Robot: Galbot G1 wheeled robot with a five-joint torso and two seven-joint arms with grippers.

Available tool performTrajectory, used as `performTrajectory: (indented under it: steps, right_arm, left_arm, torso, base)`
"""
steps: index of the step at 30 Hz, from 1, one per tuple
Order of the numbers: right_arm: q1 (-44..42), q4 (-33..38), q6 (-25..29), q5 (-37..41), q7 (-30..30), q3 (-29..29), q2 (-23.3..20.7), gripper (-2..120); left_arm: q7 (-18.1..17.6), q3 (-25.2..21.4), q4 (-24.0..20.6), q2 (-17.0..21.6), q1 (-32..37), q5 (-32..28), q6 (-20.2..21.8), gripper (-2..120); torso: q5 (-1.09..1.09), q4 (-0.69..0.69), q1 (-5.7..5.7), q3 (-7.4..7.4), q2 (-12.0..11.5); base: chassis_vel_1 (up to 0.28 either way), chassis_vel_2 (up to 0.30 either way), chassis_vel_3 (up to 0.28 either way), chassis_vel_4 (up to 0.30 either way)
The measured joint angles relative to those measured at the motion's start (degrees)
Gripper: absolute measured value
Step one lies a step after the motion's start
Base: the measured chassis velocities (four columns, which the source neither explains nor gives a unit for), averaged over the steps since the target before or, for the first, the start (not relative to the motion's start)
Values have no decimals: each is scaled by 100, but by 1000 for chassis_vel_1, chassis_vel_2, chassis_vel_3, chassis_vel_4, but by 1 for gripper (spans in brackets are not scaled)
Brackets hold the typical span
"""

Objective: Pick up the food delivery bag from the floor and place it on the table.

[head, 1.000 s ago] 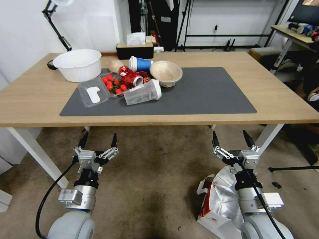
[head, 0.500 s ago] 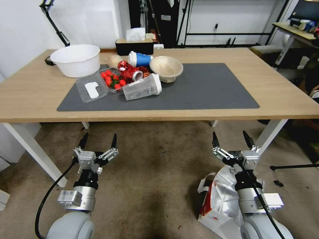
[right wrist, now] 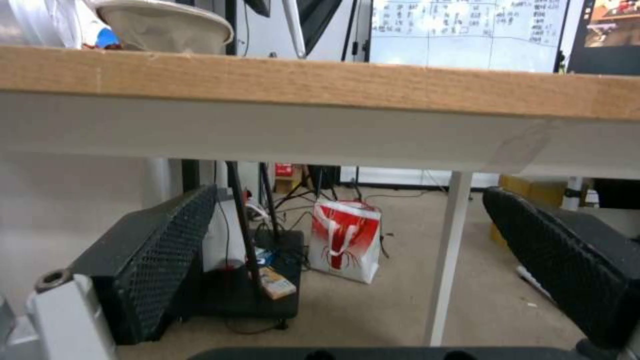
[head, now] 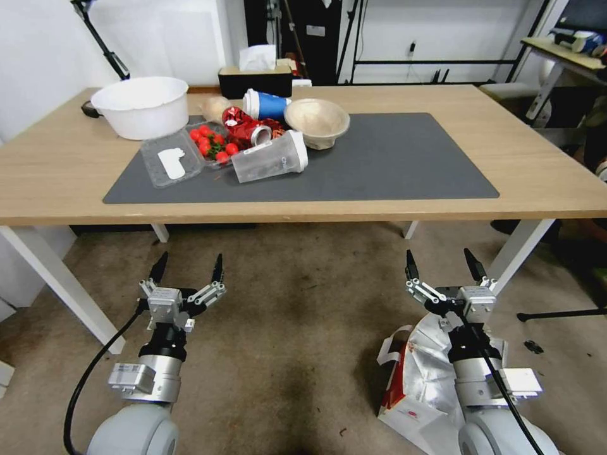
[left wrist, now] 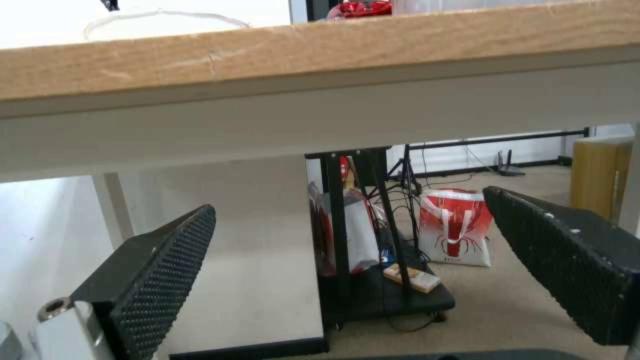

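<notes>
Red-and-white foil-lined delivery bag (head: 414, 373) lies on grey-brown carpet floor (head: 297, 341) at five o'clock, under the spread right claw (head: 441, 267); left claw (head: 188, 268) spread at seven o'clock.

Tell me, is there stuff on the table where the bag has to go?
Partly. A pile of cups, bowls and a tomato box crowds the table's left side. The mat's right half is bare. The food delivery bag lies on the floor under the right arm.

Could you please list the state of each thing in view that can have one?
Food delivery bag: on the floor, unheld, top open.
Left tool: open, empty.
Right tool: open, empty, above the bag.
Clear plastic cup: lying on its side.
Tomato box: lid open.
</notes>
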Motion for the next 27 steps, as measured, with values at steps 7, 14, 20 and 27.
performTrajectory:
  steps: [7,14,20,27]
  right_arm:
    - [-8,10,19,0,8,11,16,100]
    - [-25,38,42,0,-10,22,23,100]
    - [10,35,34,0,-16,23,21,100]
    - [44,-10,21,6,-19,25,20,100]
  left_arm:
    - [9,6,-4,-16,19,18,-16,100]
    - [19,-8,32,-19,20,21,-39,100]
    - [19,-8,56,-15,5,19,-41,100]
    - [19,-2,55,-17,-8,18,-35,100]
  torso:
    - [0,1,-54,-99,-153]
    - [0,0,-114,-218,-332]
    - [0,0,-154,-295,-449]
    - [0,0,-211,-419,-629]
  base:
    - [0,0,0,0]
    - [0,0,0,0]
    - [0,0,0,0]
    - [0,0,0,0]
